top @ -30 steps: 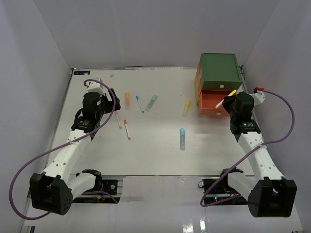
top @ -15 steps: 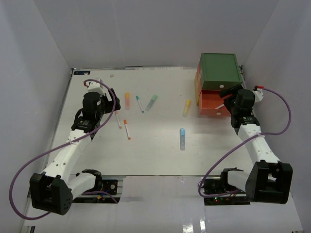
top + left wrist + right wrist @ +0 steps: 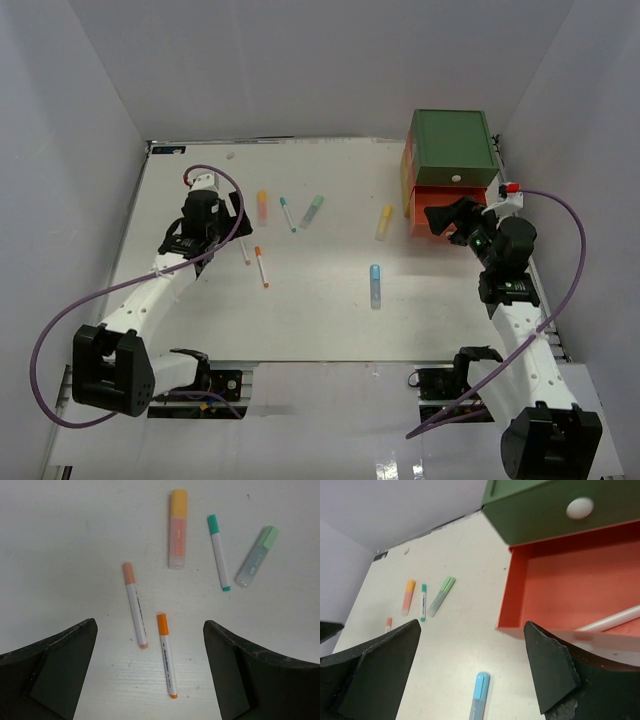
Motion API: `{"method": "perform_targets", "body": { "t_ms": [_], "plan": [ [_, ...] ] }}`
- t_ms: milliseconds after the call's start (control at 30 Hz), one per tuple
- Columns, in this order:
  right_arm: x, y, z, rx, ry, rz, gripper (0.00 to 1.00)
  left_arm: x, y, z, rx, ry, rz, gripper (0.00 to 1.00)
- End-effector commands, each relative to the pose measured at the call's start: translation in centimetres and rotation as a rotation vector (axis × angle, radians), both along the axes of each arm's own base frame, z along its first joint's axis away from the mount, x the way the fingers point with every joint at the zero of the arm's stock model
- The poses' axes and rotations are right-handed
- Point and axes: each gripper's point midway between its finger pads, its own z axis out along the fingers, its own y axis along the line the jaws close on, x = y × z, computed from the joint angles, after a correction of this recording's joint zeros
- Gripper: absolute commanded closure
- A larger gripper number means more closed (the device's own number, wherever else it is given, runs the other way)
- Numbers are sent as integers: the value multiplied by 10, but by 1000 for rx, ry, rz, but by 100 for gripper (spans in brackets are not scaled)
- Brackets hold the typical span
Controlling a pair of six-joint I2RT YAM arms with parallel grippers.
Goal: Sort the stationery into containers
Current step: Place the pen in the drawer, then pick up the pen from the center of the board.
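Altogether, eight pieces of stationery show: seven loose on the white table (image 3: pixel 320 320) and one in a drawer. Four are thick highlighters: an orange one (image 3: pixel 177 530), a pale green one (image 3: pixel 256 556), a yellow one (image 3: pixel 384 221) and a blue one (image 3: pixel 375 286). Three are thin white-barrelled pens: one with teal ends (image 3: pixel 219 552), one with orange ends (image 3: pixel 166 655) and one with peach-pink ends (image 3: pixel 135 605). The orange, teal and green pieces lie in a row at the left-centre of the table, with the peach-pink and orange pens just nearer the arms. The yellow highlighter lies nearer the drawers, and the blue one sits alone mid-table. Two containers are plain to see, stacked at the far right corner. The green drawer (image 3: pixel 452 148) is on top, pushed in, with a white round knob (image 3: pixel 580 507) on its front. Beneath it the orange-red drawer (image 3: pixel 555 585) is pulled out, and the eighth piece, a pale pen (image 3: pixel 612 621), rests slanted inside it. The left gripper (image 3: pixel 150 630) hangs above the peach-pink and orange pens, fingers spread wide and holding nothing. The right gripper (image 3: pixel 472 627) is just in front of the orange-red drawer, likewise spread apart and empty.
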Motion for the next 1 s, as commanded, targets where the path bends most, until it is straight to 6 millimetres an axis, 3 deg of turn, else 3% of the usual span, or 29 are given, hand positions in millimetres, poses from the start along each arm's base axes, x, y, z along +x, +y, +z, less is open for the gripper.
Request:
{"method": "perform_targets", "body": {
  "t_ms": [0,33,133,233,500,800,967],
  "plan": [
    [-22,23,11,-38,-123,164,10,0,-1,-8,-19,49,19,2],
    [-30,27,17,-34,-160,190,10,1,-2,-18,-18,79,22,2],
    [-44,35,6,-11,-208,231,10,1,-3,-34,-16,139,26,2],
    [-51,41,-13,15,-193,245,10,3,-4,-53,-20,202,40,4],
    [-60,54,-31,-33,-183,281,10,15,2,-102,7,350,87,15],
    [-65,59,-49,-76,-168,312,10,25,14,-133,16,426,120,31],
    [-65,59,-54,-82,-158,310,10,24,13,-142,18,452,105,47]
  ]
}}
